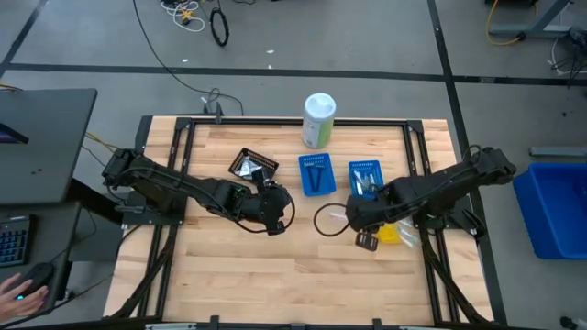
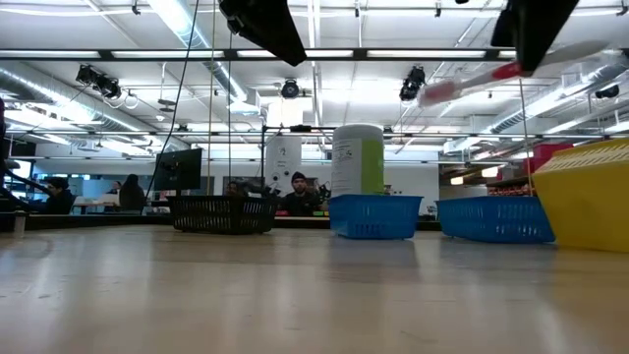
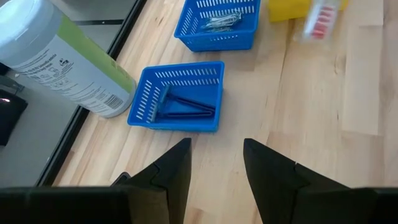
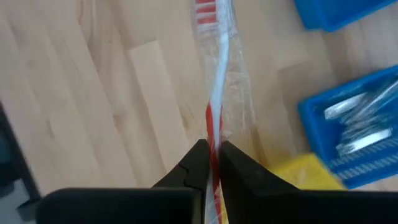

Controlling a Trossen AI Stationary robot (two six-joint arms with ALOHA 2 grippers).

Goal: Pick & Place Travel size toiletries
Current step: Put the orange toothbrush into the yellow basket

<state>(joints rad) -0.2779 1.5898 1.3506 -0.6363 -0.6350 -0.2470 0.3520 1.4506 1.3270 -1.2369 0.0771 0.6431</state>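
Observation:
My right gripper (image 4: pixel 212 149) is shut on a red-and-white toothbrush (image 4: pixel 214 74) in a clear wrapper. The low view shows that toothbrush (image 2: pixel 472 81) up in the air, below my right gripper (image 2: pixel 536 29). My left gripper (image 3: pixel 216 149) hangs open above bare wood near the table's middle (image 1: pixel 271 206), touching nothing. Ahead of it stands a blue bin (image 3: pixel 180 99) with dark-handled razors lying inside. A second blue bin (image 3: pixel 217 22) holds pale, wrapped items. My right gripper pinches the toothbrush's handle (image 4: pixel 210 124) between its two fingers, through the clear wrapper. The brush lies crosswise to the fingers, its red-bristled head (image 4: pixel 205 12) pointing away toward the table's left. It is lifted clear of the table and slightly tilted.
A tall white-and-green canister (image 1: pixel 318 119) stands at the far edge. A black bin (image 1: pixel 252 165) sits left of the two blue bins (image 1: pixel 316 174) (image 1: pixel 365 176). A yellow bin (image 1: pixel 390 234) lies under my right arm. Bare wood spreads across the near half of the table (image 1: pixel 275 275).

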